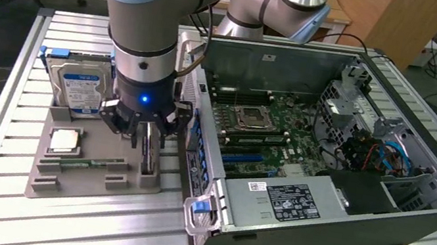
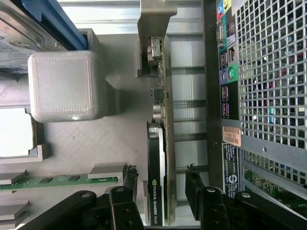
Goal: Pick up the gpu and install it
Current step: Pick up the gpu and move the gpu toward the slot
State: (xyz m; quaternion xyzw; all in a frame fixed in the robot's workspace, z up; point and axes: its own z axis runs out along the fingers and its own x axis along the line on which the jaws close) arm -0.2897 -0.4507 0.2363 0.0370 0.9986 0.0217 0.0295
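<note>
On the exterior view's left, the grey and pale-blue robot arm (image 1: 150,24) reaches straight down, and its black two-fingered gripper (image 1: 148,144) hangs over the right end of a grey moulded plastic holder tray (image 1: 48,184) on the ribbed aluminium table (image 1: 49,227). The thin black-faced gpu card (image 1: 149,167) with a brownish board edge stands on its long edge in a slot of that tray, just beside the open black computer case (image 1: 418,202) that fills the frame's centre and right. In the wrist view the gripper (image 2: 160,172) straddles the gpu card (image 2: 154,158). Its jaws are spread, with one of the black fingertips (image 2: 129,175) on each side of the card and a narrow gap showing between each and the card. In the tray's upper left part stands a silver hard drive with a blue label (image 1: 82,90). A square silver processor chip (image 1: 64,140) and a slim green memory stick (image 1: 92,163) lie below it.
</note>
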